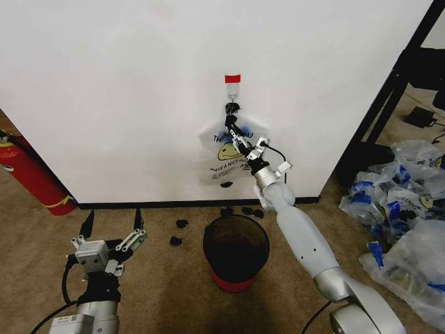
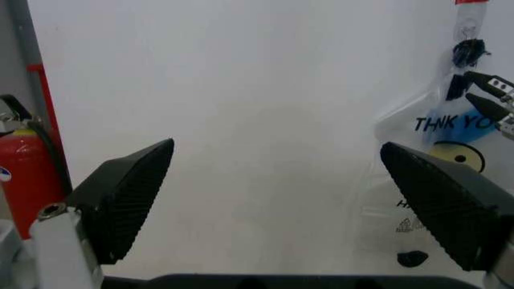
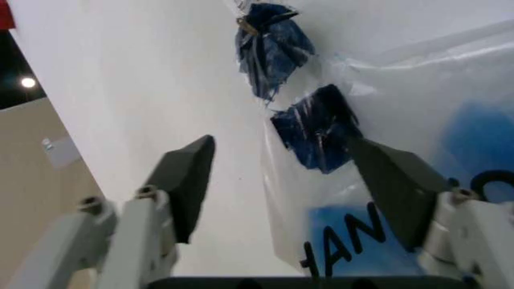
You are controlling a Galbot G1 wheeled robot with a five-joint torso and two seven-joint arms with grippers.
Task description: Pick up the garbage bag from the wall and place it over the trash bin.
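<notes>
We hold the right gripper (image 1: 235,134) at the garbage bag (image 1: 224,156), which hangs from the hook (image 1: 232,91) on the wall (image 1: 125,97); its fingers (image 3: 189,180) spread beside the bag's dark handles (image 3: 313,129). The left gripper (image 1: 111,226) waits open, farther away.

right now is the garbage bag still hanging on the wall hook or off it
Still hanging: the garbage bag dangles from its hook; the open right gripper sits at its handles.

Brown carpet (image 1: 167,292) covers the floor. A red fire extinguisher (image 1: 28,174) leans at the left, a black metal rack (image 1: 389,97) stands at the right, and a heap of clear-and-blue plastic bags (image 1: 403,216) lies beside it.
</notes>
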